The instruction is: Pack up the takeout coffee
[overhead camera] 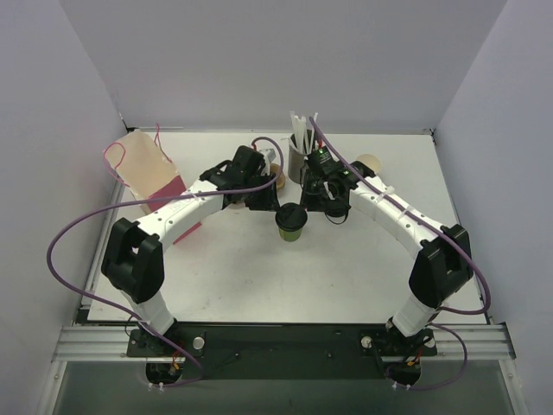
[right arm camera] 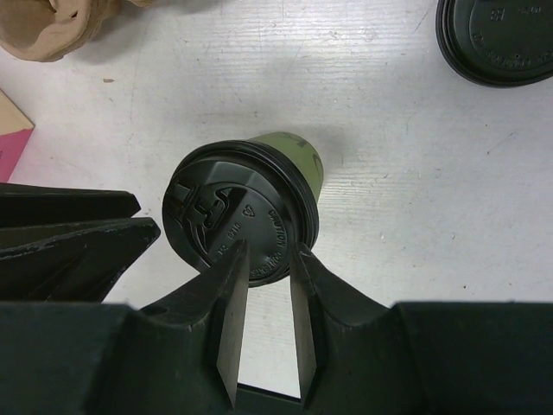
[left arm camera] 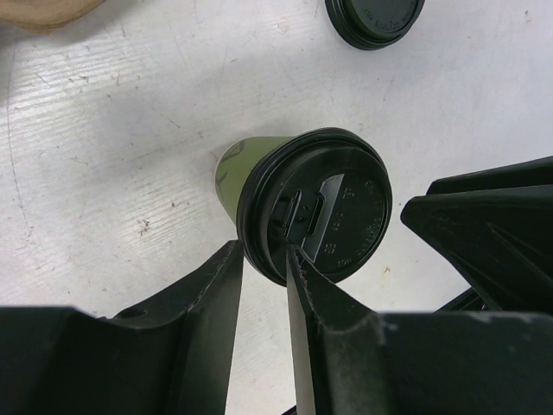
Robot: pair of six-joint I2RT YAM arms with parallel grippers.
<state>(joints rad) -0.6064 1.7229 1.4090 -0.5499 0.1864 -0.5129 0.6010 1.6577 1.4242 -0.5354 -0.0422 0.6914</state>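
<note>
The takeout coffee, a small green paper cup (overhead camera: 291,230) with its black round lid (overhead camera: 290,215) on top, stands mid-table. In the left wrist view the lid (left arm camera: 333,207) caps the green cup (left arm camera: 233,169). My left gripper (left arm camera: 263,251) is narrowed on the lid's near rim, one finger outside it and one over the top. In the right wrist view my right gripper (right arm camera: 266,252) straddles the opposite rim of the lid (right arm camera: 238,212) the same way. In the top view the left gripper (overhead camera: 270,206) and right gripper (overhead camera: 313,207) flank the cup.
A second black lid (left arm camera: 373,19) lies on the table beyond the cup, also in the right wrist view (right arm camera: 497,39). A grey holder of white straws (overhead camera: 300,156) stands behind. A brown and pink paper bag (overhead camera: 147,173) lies at the left. A cream-inside cup (overhead camera: 370,162) sits at the back right.
</note>
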